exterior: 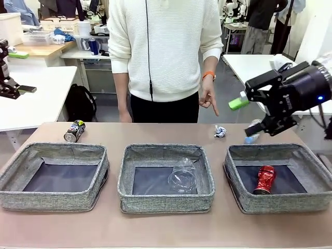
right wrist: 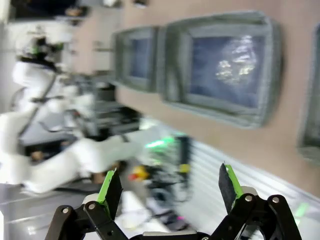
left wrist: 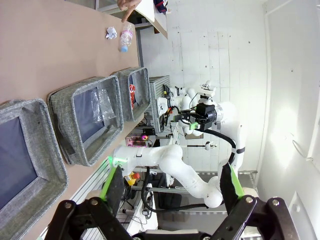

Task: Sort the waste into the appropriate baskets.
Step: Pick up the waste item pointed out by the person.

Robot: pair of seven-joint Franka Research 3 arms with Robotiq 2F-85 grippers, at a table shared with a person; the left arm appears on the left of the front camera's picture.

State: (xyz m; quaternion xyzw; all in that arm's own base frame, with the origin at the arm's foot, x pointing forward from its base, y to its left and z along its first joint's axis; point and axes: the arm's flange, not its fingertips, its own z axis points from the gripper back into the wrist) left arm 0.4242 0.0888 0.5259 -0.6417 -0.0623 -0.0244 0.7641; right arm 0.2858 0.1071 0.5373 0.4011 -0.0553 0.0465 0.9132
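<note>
Three grey woven baskets stand in a row. The left basket [exterior: 52, 199] is empty. A clear plastic cup [exterior: 182, 176] lies in the middle basket [exterior: 166, 201], and a crushed red can [exterior: 265, 180] lies in the right basket [exterior: 285, 202]. A dark printed can [exterior: 74, 130] lies on the table behind the left basket. The crumpled paper wad [exterior: 220, 132] and the small clear bottle [exterior: 252, 133] lie behind the right basket. My right gripper [exterior: 254, 115] is moving, open and high up, holding nothing. My left gripper [left wrist: 172, 187] is open and empty, away from the table, with the cup [left wrist: 102, 105] and bottle [left wrist: 125, 40] far off.
A person in a white sweater stands at the far side, one hand [exterior: 209, 98] pointing down toward the paper wad. Bare table runs in front of the baskets and between them. The right wrist view is blurred; the middle basket [right wrist: 220, 110] with the cup shows there.
</note>
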